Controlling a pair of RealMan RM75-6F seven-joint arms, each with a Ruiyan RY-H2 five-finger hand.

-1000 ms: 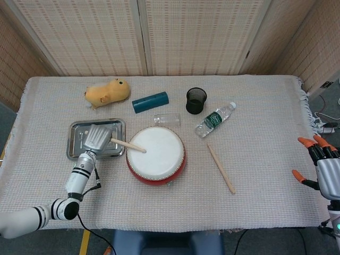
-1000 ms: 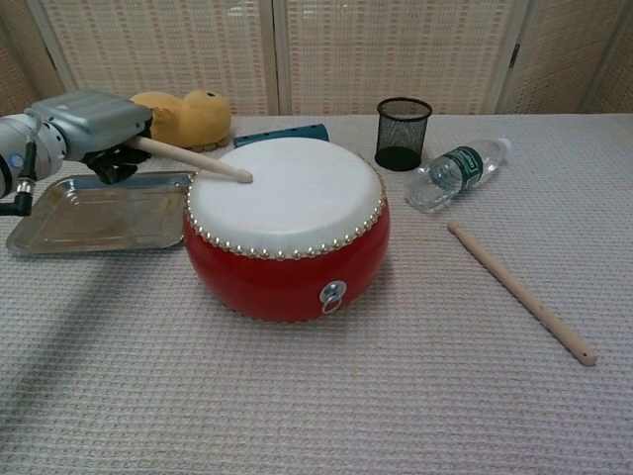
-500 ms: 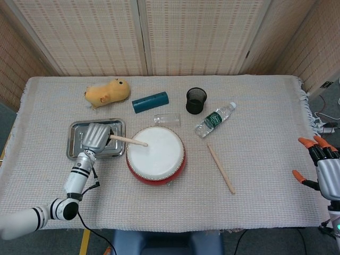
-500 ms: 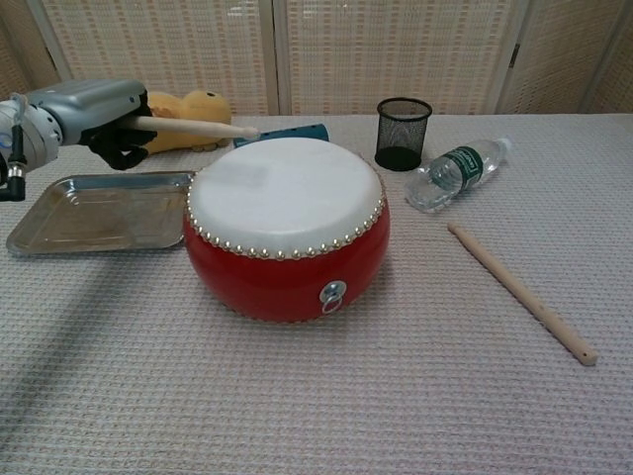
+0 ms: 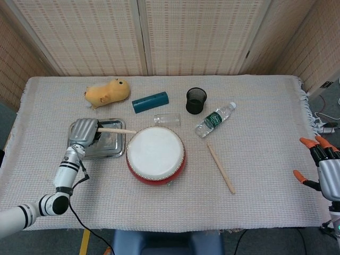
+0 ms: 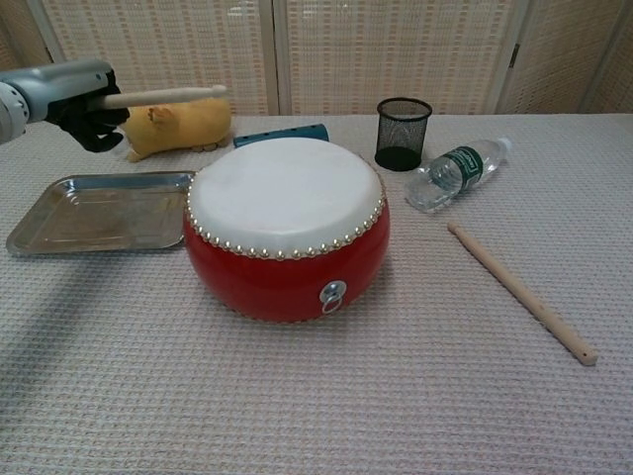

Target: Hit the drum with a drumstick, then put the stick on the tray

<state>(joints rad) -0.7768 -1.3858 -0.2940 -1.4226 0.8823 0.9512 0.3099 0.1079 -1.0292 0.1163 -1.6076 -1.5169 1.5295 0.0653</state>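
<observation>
The left hand (image 5: pixel 85 130) grips a drumstick (image 5: pixel 116 130) by its butt end and holds it roughly level in the air, above the tray (image 5: pixel 119 151); the chest view shows the stick (image 6: pixel 163 95) well clear of both the tray (image 6: pixel 40 233) and the drum (image 6: pixel 287 233), its tip pointing right toward the drum but short of the drumhead. The drum (image 5: pixel 155 154) sits at the middle of the counter (image 5: pixel 265 175), just right of the tray. By the look of it the strike is no longer the step in hand and the placing on the tray is: the stick is off the drumhead and over the tray. The next move calls for lowering the hand until the stick lies flat inside the tray's rim, then loosening the fingers so it does not roll out. The right hand (image 5: pixel 321 170) hangs at the far right edge, fingers spread, holding nothing. A second stick (image 5: pixel 220 168) lies on the counter right of the drum.
</observation>
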